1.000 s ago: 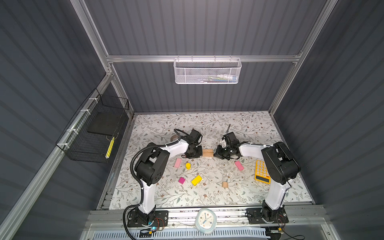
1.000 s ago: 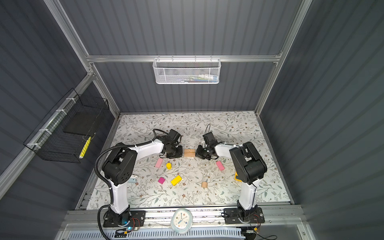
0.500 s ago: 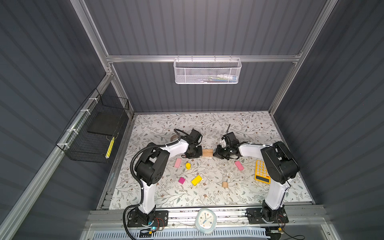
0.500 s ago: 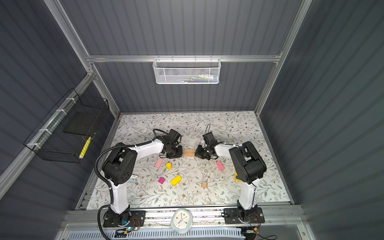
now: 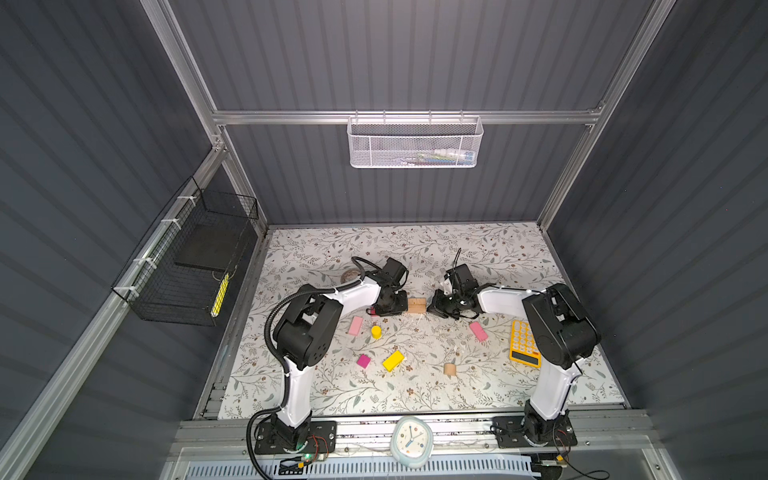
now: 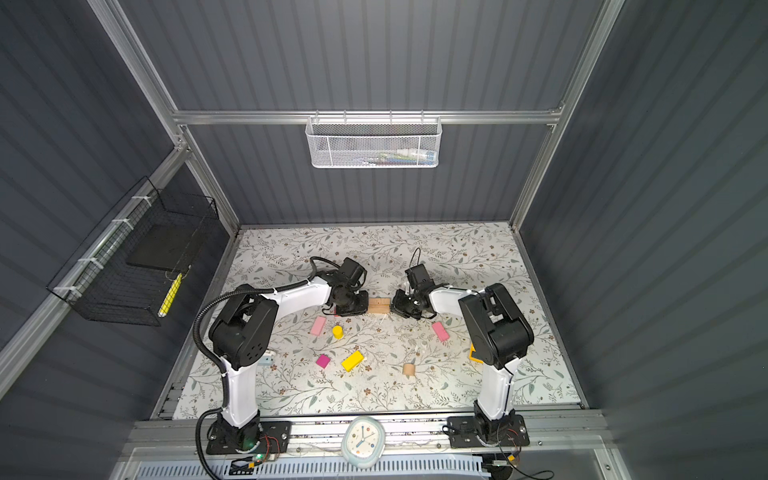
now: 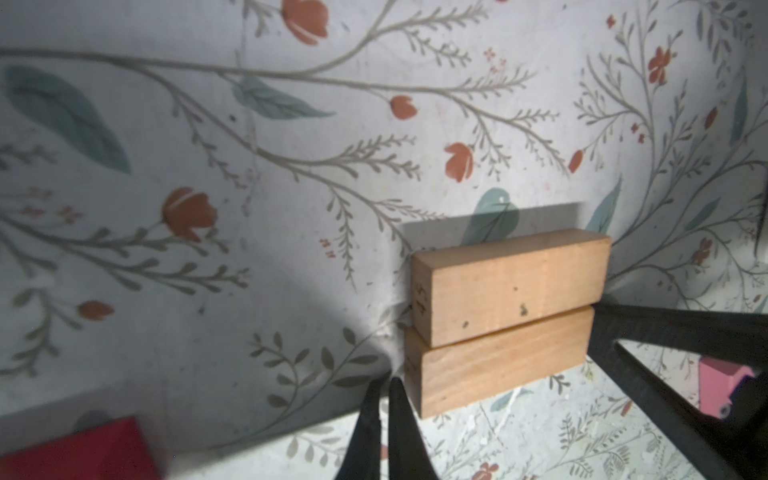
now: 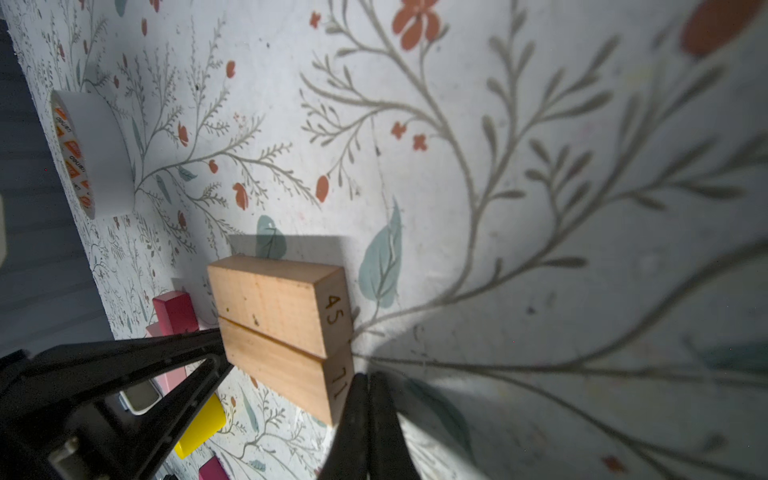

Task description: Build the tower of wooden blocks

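Two tan wood blocks (image 5: 417, 305) (image 6: 379, 306) lie side by side at the mat's middle. In the left wrist view they are the farther bar (image 7: 511, 282) and the nearer bar (image 7: 498, 365). My left gripper (image 5: 405, 306) (image 7: 384, 384) is shut and empty, its tips against the bars' left end. At the right end, marked 45 and 71, my right gripper (image 5: 431, 307) (image 8: 368, 378) is also shut and empty. Loose blocks lie nearer the front: pink bar (image 5: 355, 325), yellow cylinder (image 5: 376, 331), magenta cube (image 5: 363, 360), yellow bar (image 5: 393, 360), tan cylinder (image 5: 449, 369), second pink bar (image 5: 478, 331). No tower stands.
A yellow-orange calculator (image 5: 524, 343) lies by the right arm's elbow. A white tape roll (image 8: 95, 153) stands behind the left arm. A magenta block (image 8: 174, 311) sits under the left gripper. A clock (image 5: 411, 442) rests on the front rail.
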Robot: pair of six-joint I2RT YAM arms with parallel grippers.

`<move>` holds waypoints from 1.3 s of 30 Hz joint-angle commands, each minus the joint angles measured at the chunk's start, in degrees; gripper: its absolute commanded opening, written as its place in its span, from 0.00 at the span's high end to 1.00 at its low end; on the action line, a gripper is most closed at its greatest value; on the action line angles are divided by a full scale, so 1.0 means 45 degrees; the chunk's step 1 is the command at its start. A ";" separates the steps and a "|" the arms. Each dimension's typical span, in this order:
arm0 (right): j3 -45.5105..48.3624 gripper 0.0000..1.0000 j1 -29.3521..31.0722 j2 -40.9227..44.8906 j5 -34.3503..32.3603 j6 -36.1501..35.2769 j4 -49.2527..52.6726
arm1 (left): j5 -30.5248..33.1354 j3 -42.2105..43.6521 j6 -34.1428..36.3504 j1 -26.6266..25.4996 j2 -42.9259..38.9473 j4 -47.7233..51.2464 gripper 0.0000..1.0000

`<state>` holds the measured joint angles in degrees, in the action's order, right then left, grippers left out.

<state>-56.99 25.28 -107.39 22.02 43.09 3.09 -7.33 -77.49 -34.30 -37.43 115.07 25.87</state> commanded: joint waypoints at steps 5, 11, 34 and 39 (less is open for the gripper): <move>0.0243 1.00 -0.0026 0.0144 -0.0480 0.0053 0.0621 | 0.0055 -0.0113 -0.0097 -0.0100 0.0421 0.0580 0.91; 0.0263 1.00 0.0002 0.0168 -0.0421 0.0077 0.0618 | 0.0140 -0.0346 -0.0095 -0.0100 0.0562 0.0660 0.92; 0.0369 1.00 -0.0069 0.0664 -0.1074 -0.0139 0.1119 | 0.1400 -0.0450 0.0112 -0.0080 0.0089 0.1606 0.89; 0.0699 1.00 -0.0203 0.1466 -0.1411 -0.0220 0.1418 | 0.1781 -0.0542 0.0200 -0.0081 -0.0381 0.1929 0.88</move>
<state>-54.89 24.75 -103.22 17.96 43.03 7.01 -1.89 -79.24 -34.24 -37.80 115.26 30.00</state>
